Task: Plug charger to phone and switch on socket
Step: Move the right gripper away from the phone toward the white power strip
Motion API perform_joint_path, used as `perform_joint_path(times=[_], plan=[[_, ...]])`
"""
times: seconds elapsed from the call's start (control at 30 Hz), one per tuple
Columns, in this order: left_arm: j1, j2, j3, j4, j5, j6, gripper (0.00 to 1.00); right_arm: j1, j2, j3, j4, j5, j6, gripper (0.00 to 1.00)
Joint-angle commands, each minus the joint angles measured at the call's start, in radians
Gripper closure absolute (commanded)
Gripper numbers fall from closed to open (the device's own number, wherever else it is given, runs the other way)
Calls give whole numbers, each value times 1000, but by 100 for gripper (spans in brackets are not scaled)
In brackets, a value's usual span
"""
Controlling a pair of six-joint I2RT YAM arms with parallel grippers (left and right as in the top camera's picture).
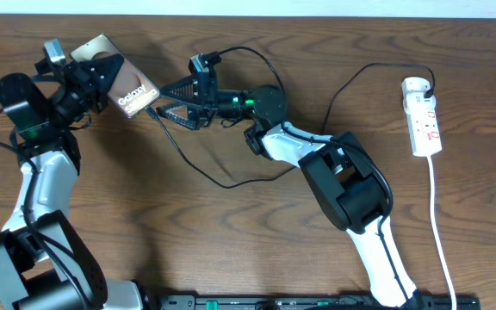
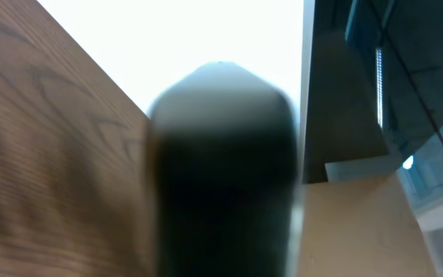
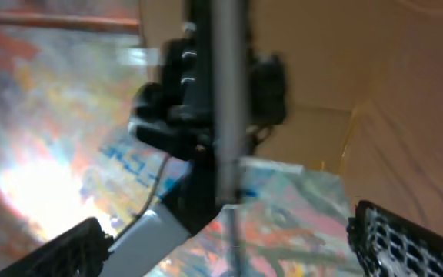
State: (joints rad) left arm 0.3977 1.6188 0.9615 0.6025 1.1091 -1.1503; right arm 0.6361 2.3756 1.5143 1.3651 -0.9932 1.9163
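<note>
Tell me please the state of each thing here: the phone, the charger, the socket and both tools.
phone: held tilted in the left tool.
charger: plug end looks seated in the socket; whether the tip at the phone's lower end is inserted, I cannot tell.
socket: flat on the table; switch too small to read.
left tool: shut on the phone.
right tool: open, holding nothing.

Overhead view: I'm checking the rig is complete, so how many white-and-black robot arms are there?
2. The left white-and-black arm lies along the left edge; the right arm stretches from the bottom edge toward the upper left. None seems hidden.
</note>
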Motion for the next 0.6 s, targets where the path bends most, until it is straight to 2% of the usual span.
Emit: perform_joint_path(times=[0.0, 0.2, 0.57], plan=[[6, -10, 7, 13, 114, 13, 93, -24, -5, 18, -153, -84, -165, 1], [6, -10, 7, 13, 200, 35, 93, -69, -5, 18, -374, -129, -353, 1], [8, -10, 7, 13, 228, 47, 93, -229, -8, 18, -402, -219, -385, 1]])
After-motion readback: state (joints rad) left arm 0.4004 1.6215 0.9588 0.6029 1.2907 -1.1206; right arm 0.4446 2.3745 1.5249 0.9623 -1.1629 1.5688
